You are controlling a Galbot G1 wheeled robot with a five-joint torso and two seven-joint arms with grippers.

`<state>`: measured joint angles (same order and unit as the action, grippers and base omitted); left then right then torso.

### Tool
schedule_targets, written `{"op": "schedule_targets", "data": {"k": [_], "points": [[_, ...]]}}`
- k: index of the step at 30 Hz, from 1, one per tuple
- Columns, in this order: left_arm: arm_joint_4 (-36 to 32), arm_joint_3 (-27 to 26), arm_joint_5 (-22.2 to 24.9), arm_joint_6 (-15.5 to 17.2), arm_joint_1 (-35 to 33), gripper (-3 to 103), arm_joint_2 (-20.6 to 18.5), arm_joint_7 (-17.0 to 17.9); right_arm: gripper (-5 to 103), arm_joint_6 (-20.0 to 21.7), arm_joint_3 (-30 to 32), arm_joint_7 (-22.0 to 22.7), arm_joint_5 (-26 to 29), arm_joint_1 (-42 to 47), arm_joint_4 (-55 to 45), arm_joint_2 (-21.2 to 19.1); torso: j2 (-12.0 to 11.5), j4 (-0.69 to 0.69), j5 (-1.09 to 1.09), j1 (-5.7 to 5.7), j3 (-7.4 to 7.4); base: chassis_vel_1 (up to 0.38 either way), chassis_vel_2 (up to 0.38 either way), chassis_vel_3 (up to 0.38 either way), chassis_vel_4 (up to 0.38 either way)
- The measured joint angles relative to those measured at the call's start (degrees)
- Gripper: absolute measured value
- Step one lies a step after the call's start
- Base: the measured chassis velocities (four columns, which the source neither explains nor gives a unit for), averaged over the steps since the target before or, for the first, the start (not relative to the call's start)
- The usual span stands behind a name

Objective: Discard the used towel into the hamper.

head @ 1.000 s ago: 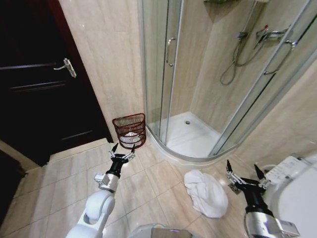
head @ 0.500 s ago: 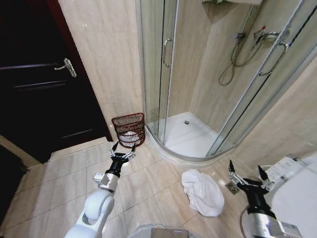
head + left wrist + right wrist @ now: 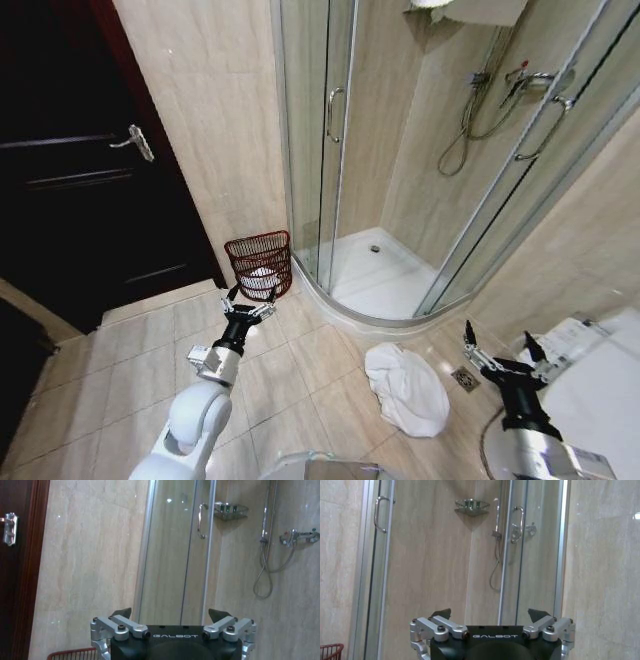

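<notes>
Our left tool (image 3: pixel 248 304) hangs over the tiled floor (image 3: pixel 130 370) with its fingers spread and nothing between them, pointing toward the hamper (image 3: pixel 259 264). That small red-brown wire basket stands on the floor against the beige wall, just beside the frame of the shower cabin (image 3: pixel 390 170), and something white lies inside it. In the left wrist view we see the same tool (image 3: pixel 170 613) released, with the hamper's rim (image 3: pixel 72 654) below its finger. Our right tool (image 3: pixel 503 347) is held low on the right, near the white toilet (image 3: pixel 590 385), its two dark fingers also wide apart and empty; the right wrist view shows it (image 3: pixel 490 613) the same way. We see the used towel (image 3: pixel 407 388), white and crumpled, lying on the floor between the two arms, near the curved shower step and well apart from the hamper. Neither tool touches it.
</notes>
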<state>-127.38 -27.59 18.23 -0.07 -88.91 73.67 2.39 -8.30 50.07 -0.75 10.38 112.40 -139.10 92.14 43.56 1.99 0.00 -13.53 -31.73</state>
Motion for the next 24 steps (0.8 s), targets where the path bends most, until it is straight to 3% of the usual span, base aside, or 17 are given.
{"op": "schedule_targets", "data": {"k": [9,11,16,21,24], "points": [[-0.52,1.7,-0.47,0.97,1.18,100,-0.11,2.17,100,0.3,-0.22,-0.07,0.51,-0.1,-0.32,0.0,2.5,0.0,0.0,-1.09,-1.4,0.0,0.0,0.0,0.0],[0.02,1.94,-0.48,2.03,3.33,100,-0.19,4.81,100,0.28,-0.12,-1.87,2.19,0.16,-0.52,0.0,3.33,0.0,0.0,-1.43,-1.89,0.0,0.0,0.0,0.0],[3.07,-0.69,-0.23,3.33,8.15,100,-1.19,6.63,100,1.27,-0.21,-5.58,4.43,-1.11,-0.29,0.0,4.64,-0.01,0.0,-2.0,-2.65,0.0,0.0,0.0,0.0],[5.01,-3.38,-0.3,3.48,9.91,100,-1.16,6.57,100,1.64,-1.2,-7.11,3.46,-2.38,0.7,0.0,5.7,0.0,-0.01,-2.48,-3.25,0.0,0.0,0.0,0.0],[5.23,-5.46,0.92,3.17,9.24,100,-1.13,4.77,100,1.52,-1.86,-7.55,0.83,-3.27,1.53,0.0,6.82,0.0,-0.01,-2.98,-3.85,0.0,0.0,0.0,0.0]]}}
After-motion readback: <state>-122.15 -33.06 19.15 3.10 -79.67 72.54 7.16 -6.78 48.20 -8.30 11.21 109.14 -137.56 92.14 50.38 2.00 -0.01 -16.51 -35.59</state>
